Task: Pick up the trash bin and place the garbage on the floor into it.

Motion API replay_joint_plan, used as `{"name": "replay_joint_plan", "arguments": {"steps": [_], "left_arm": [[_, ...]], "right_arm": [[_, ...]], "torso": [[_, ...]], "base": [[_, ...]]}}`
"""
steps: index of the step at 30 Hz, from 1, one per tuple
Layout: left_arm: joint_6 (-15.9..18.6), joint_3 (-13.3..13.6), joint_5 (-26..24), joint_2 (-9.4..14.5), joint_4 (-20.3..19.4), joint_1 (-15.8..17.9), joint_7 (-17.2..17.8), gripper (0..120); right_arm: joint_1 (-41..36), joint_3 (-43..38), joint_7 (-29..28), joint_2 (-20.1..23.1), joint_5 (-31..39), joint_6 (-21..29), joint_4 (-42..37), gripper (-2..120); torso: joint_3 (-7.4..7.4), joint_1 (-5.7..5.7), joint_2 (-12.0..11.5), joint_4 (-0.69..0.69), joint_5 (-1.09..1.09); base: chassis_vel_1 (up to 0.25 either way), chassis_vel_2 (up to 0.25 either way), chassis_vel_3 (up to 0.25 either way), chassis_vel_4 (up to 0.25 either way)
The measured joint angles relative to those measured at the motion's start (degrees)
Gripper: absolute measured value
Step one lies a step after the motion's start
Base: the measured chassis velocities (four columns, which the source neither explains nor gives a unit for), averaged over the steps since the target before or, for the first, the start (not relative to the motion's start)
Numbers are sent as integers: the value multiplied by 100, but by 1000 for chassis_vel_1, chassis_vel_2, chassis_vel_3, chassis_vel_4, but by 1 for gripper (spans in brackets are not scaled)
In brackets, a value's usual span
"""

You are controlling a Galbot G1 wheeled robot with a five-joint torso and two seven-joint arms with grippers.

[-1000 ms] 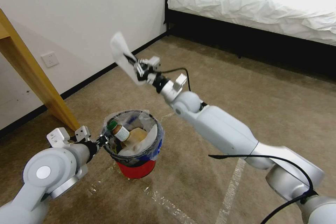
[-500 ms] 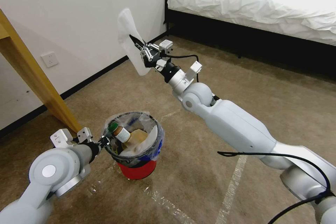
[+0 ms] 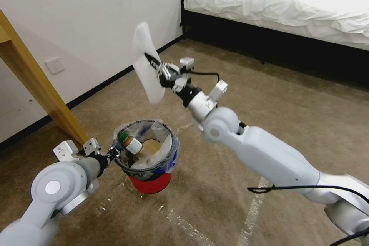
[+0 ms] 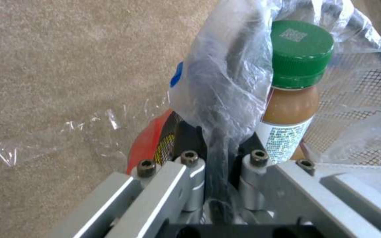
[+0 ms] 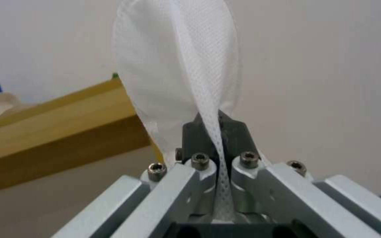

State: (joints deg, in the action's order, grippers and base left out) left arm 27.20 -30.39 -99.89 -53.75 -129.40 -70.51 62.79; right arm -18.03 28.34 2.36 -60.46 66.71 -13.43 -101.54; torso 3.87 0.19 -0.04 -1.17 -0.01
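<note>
The right gripper (image 3: 150, 61), clamped on a thin, probably floppy white slipper (image 3: 145, 61), holds it above the trash bin (image 3: 148, 159), whose rim the left gripper (image 3: 111, 155) pinches.

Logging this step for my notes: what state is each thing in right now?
trash bin: upright, nearly full, rim gripped.
left gripper: shut on the bin's rim and liner.
right gripper: raised, shut on a slipper.
white slipper: held in the air.
green-capped bottle: inside the bin.
</note>
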Motion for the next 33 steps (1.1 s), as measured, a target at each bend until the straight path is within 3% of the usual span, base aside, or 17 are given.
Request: {"name": "replay_joint_plan", "arguments": {"steps": [33], "left_arm": [[-51,-69,-83,75,-192,-8,-1,4]], "right_arm": [[-385,835,125,-150,-735,-112,397,0]], "torso": [[0,0,0,0,0]], "base": [[0,0,0,0]]}}
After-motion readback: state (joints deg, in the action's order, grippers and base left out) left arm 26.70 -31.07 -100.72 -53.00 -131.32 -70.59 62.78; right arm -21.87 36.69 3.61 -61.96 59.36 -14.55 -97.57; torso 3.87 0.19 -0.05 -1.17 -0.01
